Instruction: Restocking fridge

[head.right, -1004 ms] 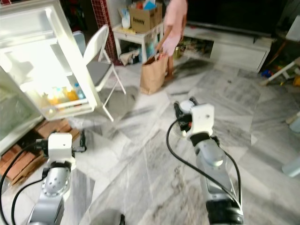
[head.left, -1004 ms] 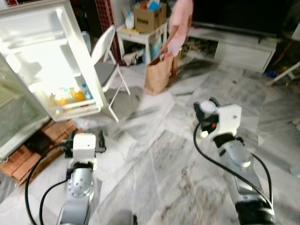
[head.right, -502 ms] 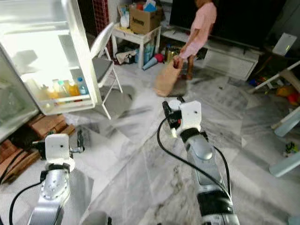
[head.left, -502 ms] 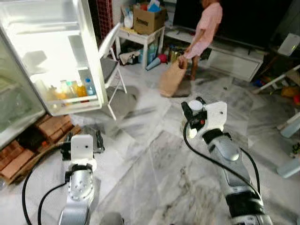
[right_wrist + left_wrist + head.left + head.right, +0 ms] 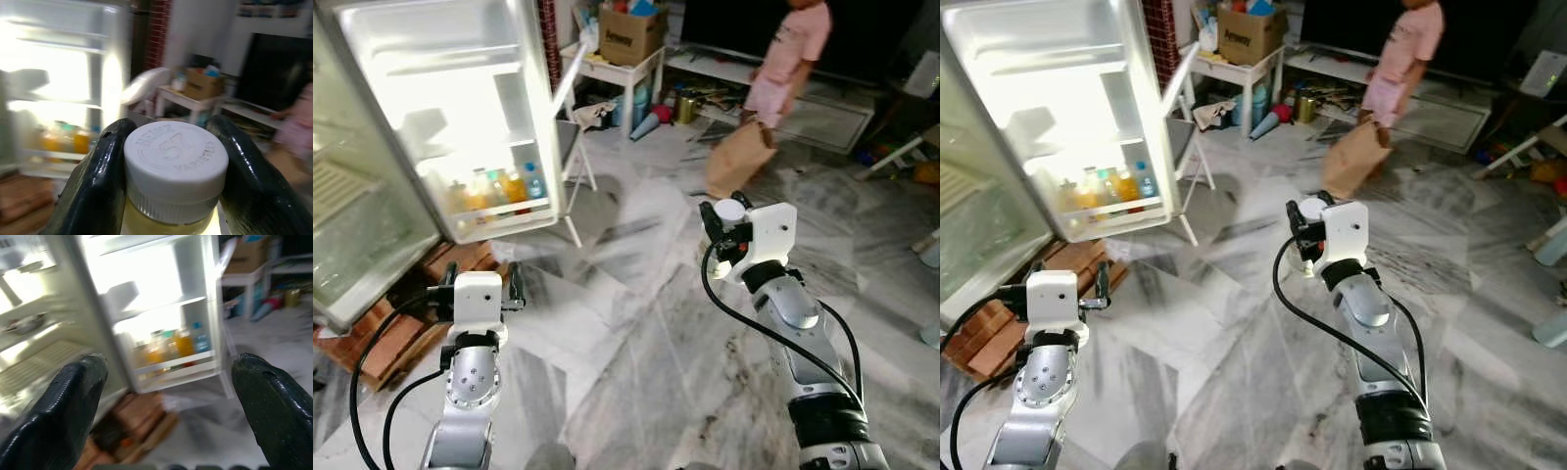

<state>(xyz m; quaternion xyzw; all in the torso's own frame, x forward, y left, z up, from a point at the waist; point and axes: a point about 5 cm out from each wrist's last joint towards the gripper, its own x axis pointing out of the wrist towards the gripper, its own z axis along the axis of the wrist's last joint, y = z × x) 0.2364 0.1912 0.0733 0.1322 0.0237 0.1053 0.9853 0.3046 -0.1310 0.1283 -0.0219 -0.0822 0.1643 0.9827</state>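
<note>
The white fridge stands at the left with its door swung open, lit inside. Several bottles line the door's lower shelf. My right gripper is raised over the floor's middle, shut on a jar with a white cap and pale yellow contents. The cap pokes up between the fingers. My left gripper is low at the left, near the fridge's foot, open with nothing between its fingers.
A white folding chair stands just behind the fridge door. A person in pink carries a brown paper bag at the back. A white side table with a cardboard box, bricks under the fridge, marble floor.
The camera has turned, so the fridge now sits more to the middle. The person with the paper bag has walked to the right. My right gripper still holds the jar.
</note>
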